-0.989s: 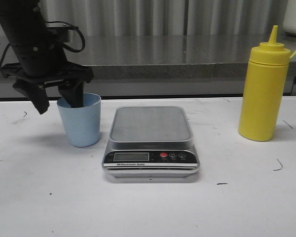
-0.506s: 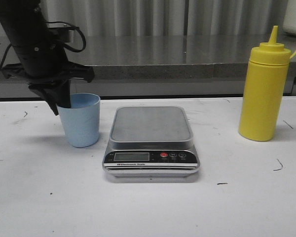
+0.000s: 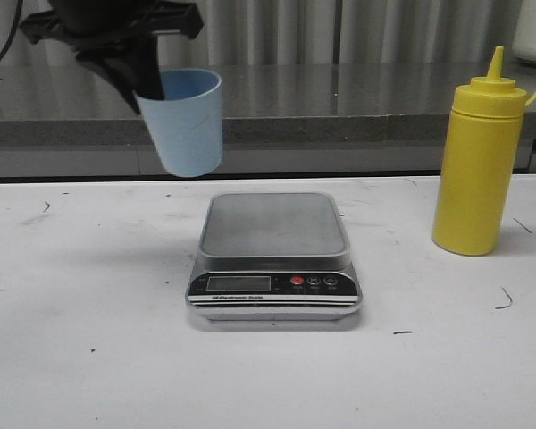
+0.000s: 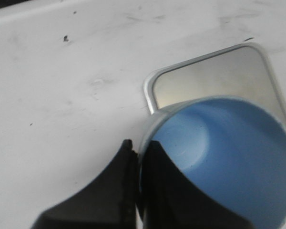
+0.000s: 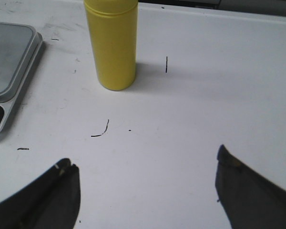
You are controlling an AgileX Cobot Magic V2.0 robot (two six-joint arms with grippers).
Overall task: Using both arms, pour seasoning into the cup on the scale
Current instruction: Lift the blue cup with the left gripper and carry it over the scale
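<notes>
Flat silver digital scale (image 3: 273, 255) sits bare, nearest on white bench (image 3: 80, 357). Tall yellow plastic squeeze bottle (image 3: 478, 161) upright to its right; soft-walled, so take mid-body. Right hand (image 5: 145, 193) spread, empty. Farthest: left hand (image 3: 141, 76) pinches rim of light, thin pale blue tumbler (image 3: 186, 121), held aloft left of scale.

The front camera faces the scale (image 3: 273, 255) level and near. The left wrist camera looks steeply down close over it; the right one catches only its edge. All three views share it.

A lab-style test bench: scuffed white table (image 3: 89, 357), grey ledge (image 3: 339, 107), pale corrugated backdrop (image 3: 384, 31).
</notes>
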